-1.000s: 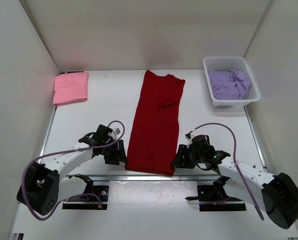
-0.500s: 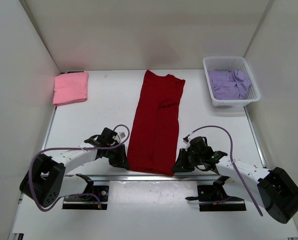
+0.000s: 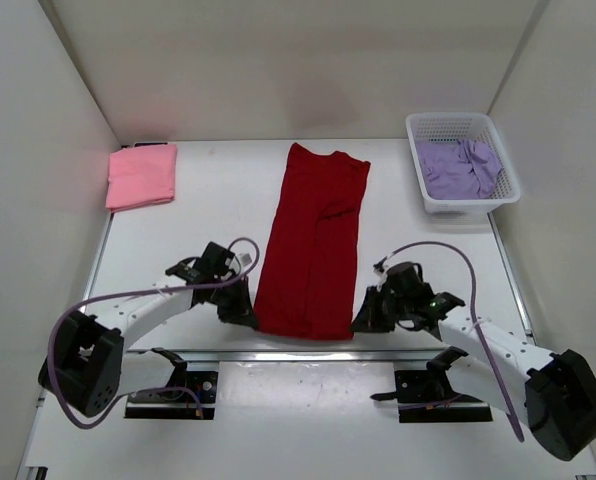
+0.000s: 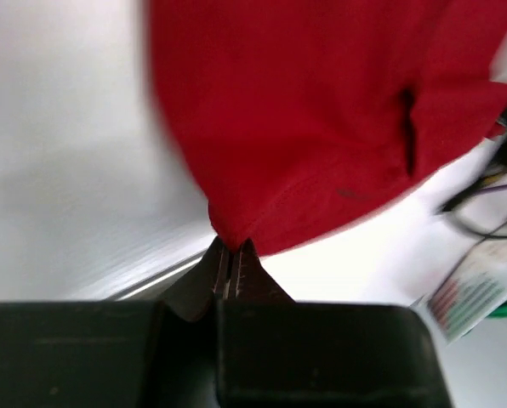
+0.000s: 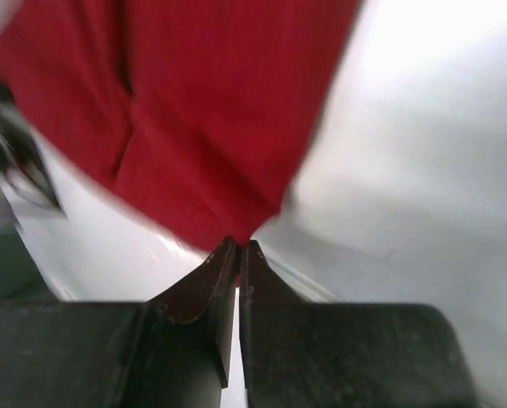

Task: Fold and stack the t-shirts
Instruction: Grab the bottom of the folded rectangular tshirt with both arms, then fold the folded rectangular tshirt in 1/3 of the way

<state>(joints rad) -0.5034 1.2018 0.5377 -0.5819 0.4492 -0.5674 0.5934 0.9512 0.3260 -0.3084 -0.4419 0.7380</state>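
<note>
Well off to the left of the dark red t-shirt [image 3: 313, 250], level with its collar end, the pink t-shirt [image 3: 142, 176] lies as a neat folded square on the table [image 3: 208, 210]; I take that one to be finished. At the red shirt's near left corner my left gripper [image 4: 230, 253] has its jaws pressed together on the hem, with a small peak of red cloth pinched between the tips and no gap showing. The red shirt itself runs as a long narrow strip away from me down the middle, with both sides apparently turned in and a seam or overlap along its length, so I judge the lengthwise folds to be made and the crosswise fold not yet begun. At its near right corner my right gripper [image 5: 238, 251] is clamped the same way, tips closed on the edge of the cloth. With both near corners in hand, the next move as I see it is to carry this hem toward the collar. To the right of the red shirt, again level with its collar end, the white basket [image 3: 508, 170] holds the lavender t-shirt [image 3: 460, 168] in a crumpled heap, not yet started. So I reckon one shirt is done, one is midway and one is untouched, and nothing is stacked yet.
</note>
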